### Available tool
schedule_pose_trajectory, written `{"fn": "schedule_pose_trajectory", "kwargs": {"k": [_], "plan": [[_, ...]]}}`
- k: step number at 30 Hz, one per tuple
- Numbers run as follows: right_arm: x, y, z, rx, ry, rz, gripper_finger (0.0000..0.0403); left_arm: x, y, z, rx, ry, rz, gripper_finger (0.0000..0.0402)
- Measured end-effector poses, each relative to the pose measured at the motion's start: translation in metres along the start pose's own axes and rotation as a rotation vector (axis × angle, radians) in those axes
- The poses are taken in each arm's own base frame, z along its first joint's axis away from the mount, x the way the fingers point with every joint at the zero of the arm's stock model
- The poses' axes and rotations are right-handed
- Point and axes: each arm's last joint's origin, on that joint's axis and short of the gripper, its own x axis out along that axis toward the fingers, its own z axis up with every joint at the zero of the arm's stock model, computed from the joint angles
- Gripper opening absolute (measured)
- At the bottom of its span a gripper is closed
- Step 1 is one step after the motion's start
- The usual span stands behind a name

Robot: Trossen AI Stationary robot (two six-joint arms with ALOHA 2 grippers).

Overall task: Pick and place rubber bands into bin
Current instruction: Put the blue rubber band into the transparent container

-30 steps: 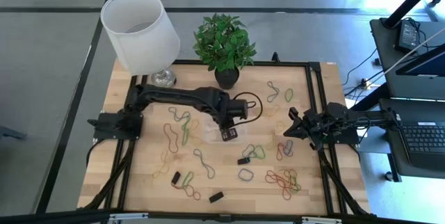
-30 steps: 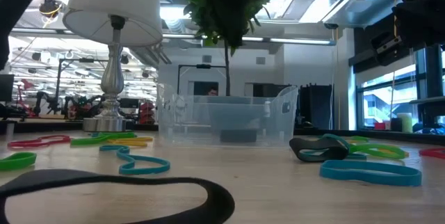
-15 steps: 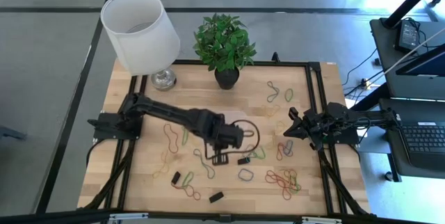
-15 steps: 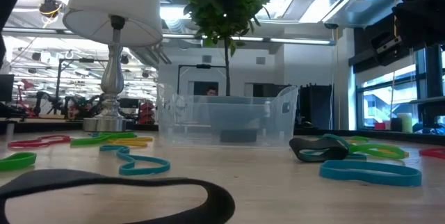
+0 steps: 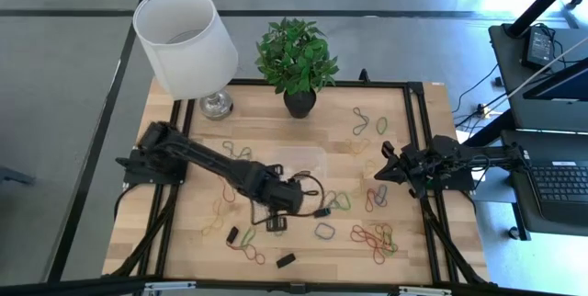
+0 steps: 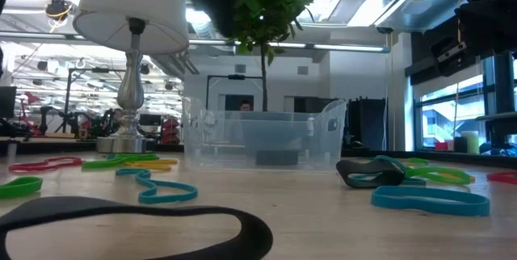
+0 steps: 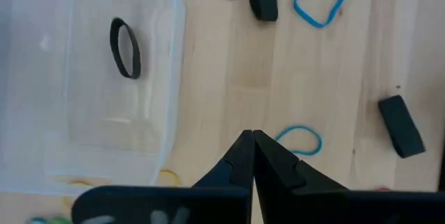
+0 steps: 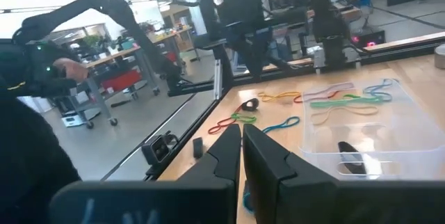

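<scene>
High view: the left arm reaches across the wooden table [image 5: 184, 232] from the left side. Its gripper, the left gripper [image 5: 276, 225], is well above the wood just in front of the bin [image 5: 296, 165]. Its two fingers are pressed tight together. In the left wrist view the fingers [image 7: 240, 161] meet in a point and hold nothing. A small blue band [image 7: 300, 139] lies on the wood just past the tips.

The bin is clear and sits in the middle of the table, in front of the plant [image 5: 296, 57]. One black band [image 7: 125, 48] lies flat inside it. In the low view the bin [image 6: 262, 137] stands on the wood with a dark band on its floor.

The rubber bands [image 5: 372, 234] lie all over the table. There is a bunch of red, green and yellow ones near the front right. More lie near the back right and to the left of the bin. A few thick black pieces [image 5: 286, 260] lie near the front edge.

The right gripper [image 5: 381, 169] waits at the right side of the table, off the wood, pointing at the middle. Its fingers [image 8: 226, 147] are nearly together with a thin gap, and they hold nothing.

A lamp [image 5: 186, 43] with a white shade stands at the back left corner.
</scene>
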Motion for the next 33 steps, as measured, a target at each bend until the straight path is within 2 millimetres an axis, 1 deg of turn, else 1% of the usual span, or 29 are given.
{"fn": "schedule_pose_trajectory", "kwargs": {"k": [3,5,7,11,15,19,23,25,28,33], "plan": [[0.000,-0.002,0.001,0.002,-0.021,-0.073,0.0015,-0.004,0.009,-0.019,-0.037,-0.073,-0.038,0.0001],[0.000,-0.003,0.001,0.000,-0.037,-0.116,0.0006,-0.006,0.017,-0.034,-0.059,-0.112,-0.054,0.0001],[0.000,-0.004,0.003,0.006,-0.051,-0.162,0.0005,-0.009,0.027,-0.051,-0.094,-0.142,-0.064,0.0001],[0.000,-0.003,0.019,-0.002,-0.088,-0.261,0.0002,-0.018,0.045,-0.085,-0.150,-0.179,-0.077,0.0001],[0.007,0.000,0.043,-0.023,-0.081,-0.361,0.0002,-0.025,0.064,-0.117,-0.165,-0.230,-0.074,0.0002],[0.026,-0.002,0.067,-0.001,-0.027,-0.475,0.0001,-0.031,0.081,-0.146,-0.178,-0.269,-0.088,0.0002],[0.057,-0.009,0.088,0.009,0.073,-0.641,0.0001,-0.035,0.095,-0.171,-0.187,-0.301,-0.104,0.0002],[0.074,-0.018,0.096,0.008,0.129,-0.775,0.0001,-0.037,0.102,-0.181,-0.188,-0.323,-0.107,0.0002],[0.093,-0.035,0.109,0.068,0.199,-0.983,0.0001,-0.042,0.111,-0.191,-0.162,-0.359,-0.120,0.0002],[0.111,-0.069,0.122,0.304,0.358,-1.268,0.0001,-0.052,0.123,-0.200,-0.079,-0.431,-0.098,0.0002]]}}
